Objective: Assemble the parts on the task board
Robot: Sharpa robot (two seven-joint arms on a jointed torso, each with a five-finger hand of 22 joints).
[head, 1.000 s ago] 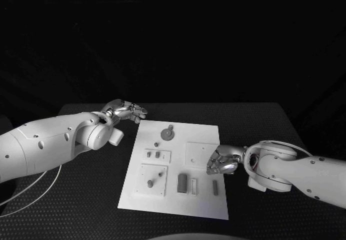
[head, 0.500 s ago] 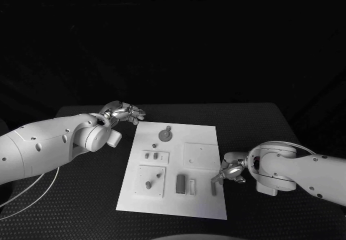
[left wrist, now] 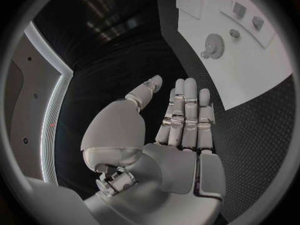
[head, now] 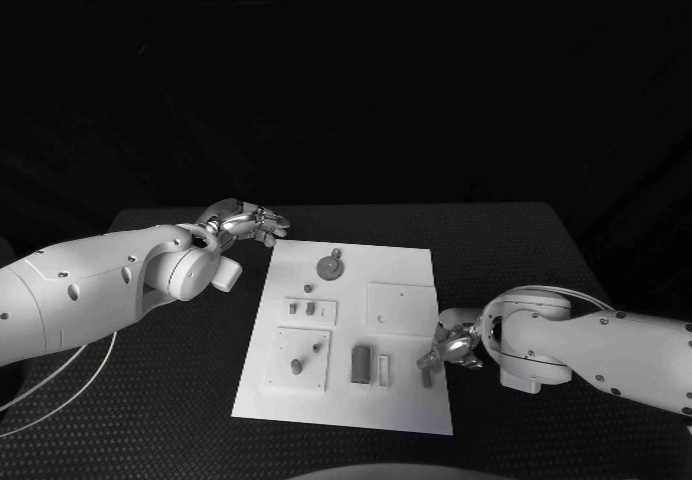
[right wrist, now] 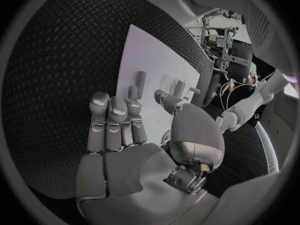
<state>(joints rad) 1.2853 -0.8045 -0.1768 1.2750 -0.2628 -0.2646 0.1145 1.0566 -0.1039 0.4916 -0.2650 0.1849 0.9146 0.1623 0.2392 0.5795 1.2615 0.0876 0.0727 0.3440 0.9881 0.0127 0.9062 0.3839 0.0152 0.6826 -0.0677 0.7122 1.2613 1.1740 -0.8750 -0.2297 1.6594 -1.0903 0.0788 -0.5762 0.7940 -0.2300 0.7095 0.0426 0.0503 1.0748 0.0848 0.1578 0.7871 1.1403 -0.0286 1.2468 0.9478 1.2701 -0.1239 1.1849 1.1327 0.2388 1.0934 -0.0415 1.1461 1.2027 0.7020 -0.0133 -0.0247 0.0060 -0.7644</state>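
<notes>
Task board (head: pixel 408 262) is lying on tabletop; my right hand (head: pixel 447 350) is hovering w/ fingers apart, holding nothing, at board's right edge; left hand (head: pixel 245 221) likewise released.

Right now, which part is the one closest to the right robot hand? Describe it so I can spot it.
Start at the white task board in the middle of the black table and go to its near right corner, where the right robot hand hovers. The part is the slim dark bar at the fingertips, standing alone by the board's edge, thinner than the wide dark block further left.
</notes>
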